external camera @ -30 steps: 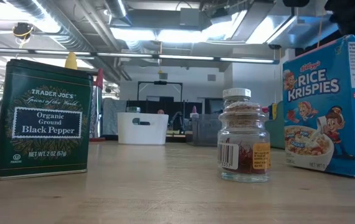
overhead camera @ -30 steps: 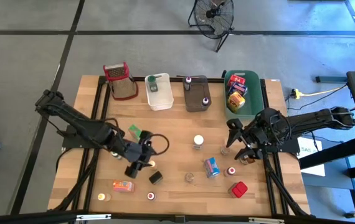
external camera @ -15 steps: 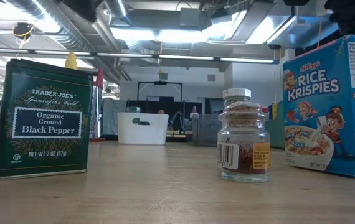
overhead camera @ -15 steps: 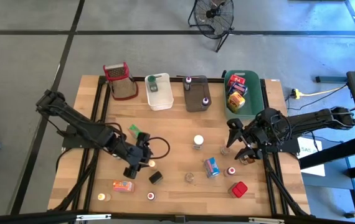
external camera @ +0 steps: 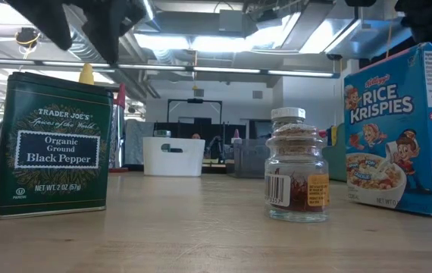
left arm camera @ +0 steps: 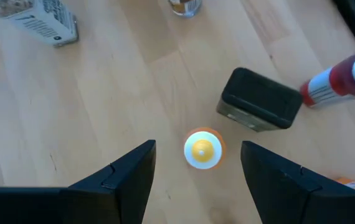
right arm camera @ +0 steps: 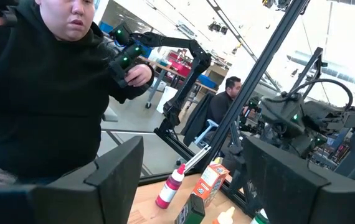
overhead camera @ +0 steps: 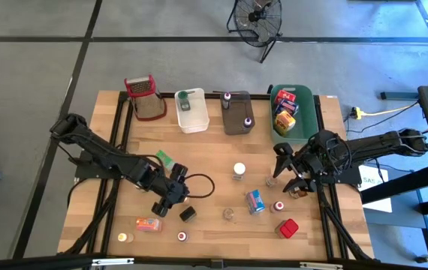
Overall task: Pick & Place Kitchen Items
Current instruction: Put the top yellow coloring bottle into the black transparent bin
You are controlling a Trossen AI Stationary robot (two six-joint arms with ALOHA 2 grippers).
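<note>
Pale wood planks make up your tabletop, seen from above with the kitchen items scattered over its near half: a white-capped jar near the centre, a blue cereal box toward the right edge, a red box by the near right corner, an orange box and a small yellow-capped bottle by the near left corner. Your left gripper hangs left of centre, just beside a dark tin, fingers apart and holding nothing. Your right gripper waits near the right edge, fingers apart. Along the far edge stand a grater, a white tub, a grey tub and a green tub. At tabletop level you see a green black pepper tin, a glass spice jar and a Rice Krispies box. Your left wrist view looks down between spread fingers at a yellow-topped white cap, with the dark tin just beyond it and a red bottle standing beside that. Your right wrist view shows spread fingers and a person in a black hoodie beyond the tabletop.
</note>
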